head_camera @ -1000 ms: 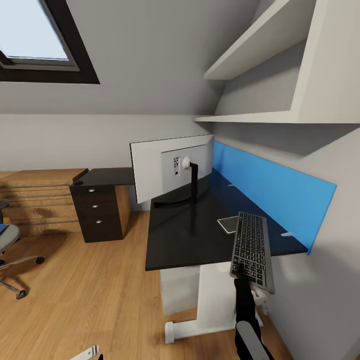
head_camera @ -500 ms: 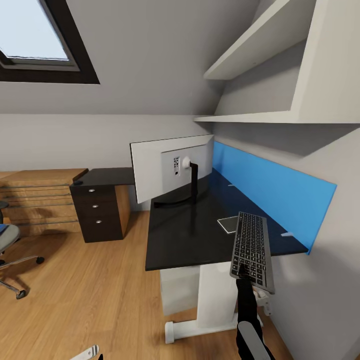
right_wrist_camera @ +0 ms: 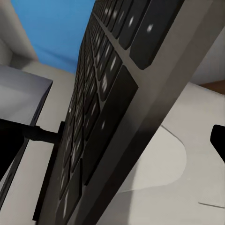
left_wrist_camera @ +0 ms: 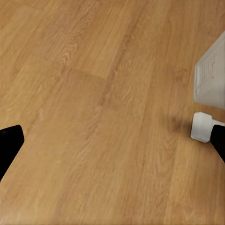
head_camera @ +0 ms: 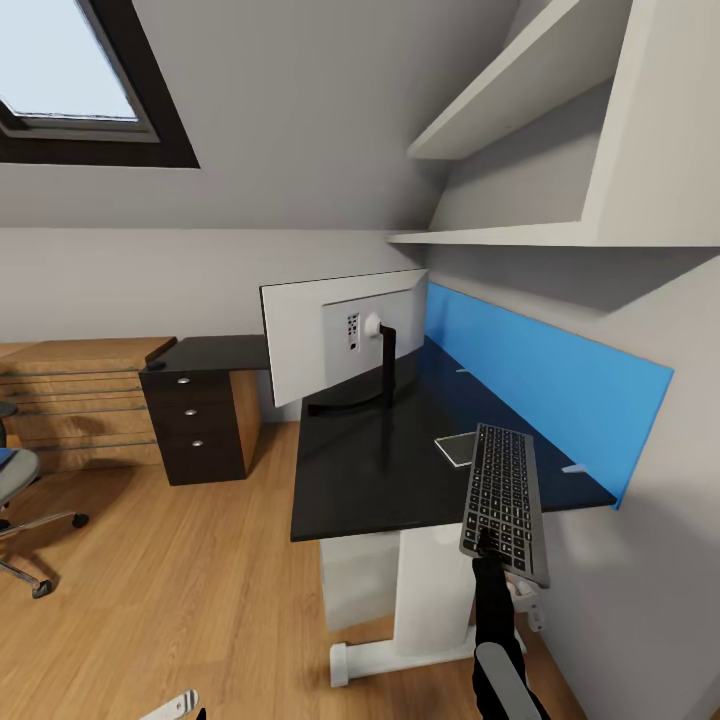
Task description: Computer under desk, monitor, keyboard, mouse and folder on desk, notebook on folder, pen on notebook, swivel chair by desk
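While the right arm reaches up from below the near desk edge, its right gripper (head_camera: 488,542) is open around the near end of the keyboard (head_camera: 505,497), fingers spread wide. Keyboard sits tilted, its far end over the glossy black desk (head_camera: 365,470), near end hanging past the desk's front edge. Monitor (head_camera: 340,335) stands on the desk with its pale back to us, black stand on a thin foot. Blue back panel (head_camera: 540,385) runs along the wall side. Swivel chair (head_camera: 22,500) well apart at the room's left, on the wood floor (left_wrist_camera: 93,117). Left gripper (left_wrist_camera: 112,140) hangs over the floor, fingers (left_wrist_camera: 9,145) spread wide.
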Robot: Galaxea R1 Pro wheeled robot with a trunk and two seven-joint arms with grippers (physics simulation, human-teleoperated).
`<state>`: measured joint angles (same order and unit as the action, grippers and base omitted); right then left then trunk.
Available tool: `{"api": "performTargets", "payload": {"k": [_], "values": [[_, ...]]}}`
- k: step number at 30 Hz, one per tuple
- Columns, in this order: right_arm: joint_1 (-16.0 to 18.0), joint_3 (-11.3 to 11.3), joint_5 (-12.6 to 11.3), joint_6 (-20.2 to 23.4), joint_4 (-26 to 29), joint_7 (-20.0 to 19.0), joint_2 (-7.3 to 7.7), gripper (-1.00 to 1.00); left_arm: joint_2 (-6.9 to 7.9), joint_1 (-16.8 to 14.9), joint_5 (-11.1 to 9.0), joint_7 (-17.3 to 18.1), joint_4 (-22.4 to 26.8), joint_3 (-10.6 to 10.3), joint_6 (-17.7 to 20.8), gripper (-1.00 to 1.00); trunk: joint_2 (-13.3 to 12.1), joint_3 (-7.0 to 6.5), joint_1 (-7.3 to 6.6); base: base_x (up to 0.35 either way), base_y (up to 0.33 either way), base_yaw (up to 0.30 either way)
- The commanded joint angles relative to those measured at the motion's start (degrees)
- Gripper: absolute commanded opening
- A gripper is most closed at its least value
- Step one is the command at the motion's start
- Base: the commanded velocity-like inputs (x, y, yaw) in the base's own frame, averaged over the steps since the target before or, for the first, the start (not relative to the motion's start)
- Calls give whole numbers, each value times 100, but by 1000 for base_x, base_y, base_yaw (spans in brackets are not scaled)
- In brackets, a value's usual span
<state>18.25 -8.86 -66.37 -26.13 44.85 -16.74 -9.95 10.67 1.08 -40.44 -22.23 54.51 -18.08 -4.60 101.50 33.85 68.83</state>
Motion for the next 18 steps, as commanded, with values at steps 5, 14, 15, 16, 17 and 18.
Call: {"api": "performTargets", "payload": {"k": [5, 14, 15, 16, 17, 18], "values": [[3, -7, -60, 3, -2, -49, -4, 100, 8, -2, -60, -36, 7, -31, -41, 100, 3, 5, 0, 0, 0, 0], [3, -5, -60, 1, -2, -49, -4, -100, 10, -2, -60, -36, 7, -30, -41, 100, 3, 5, 0, 0, 0, 0], [3, -5, -60, -3, -2, -54, -4, -100, 12, -2, -60, -36, 7, -31, -41, 100, 3, 5, 0, 0, 0, 0], [3, -3, -60, -4, -2, -56, -4, -100, 12, -2, -60, -36, 7, -30, -41, 100, 3, 5, 0, 0, 0, 0], [3, -3, -57, -5, -2, -56, -4, -100, 9, -2, -60, -36, 7, -31, -41, 100, 3, 5, 0, 0, 0, 0], [3, -2, -55, -5, -2, -57, -4, -100, 8, -2, -60, -36, 7, -32, -41, 100, 3, 5, 0, 0, 0, 0]]}}
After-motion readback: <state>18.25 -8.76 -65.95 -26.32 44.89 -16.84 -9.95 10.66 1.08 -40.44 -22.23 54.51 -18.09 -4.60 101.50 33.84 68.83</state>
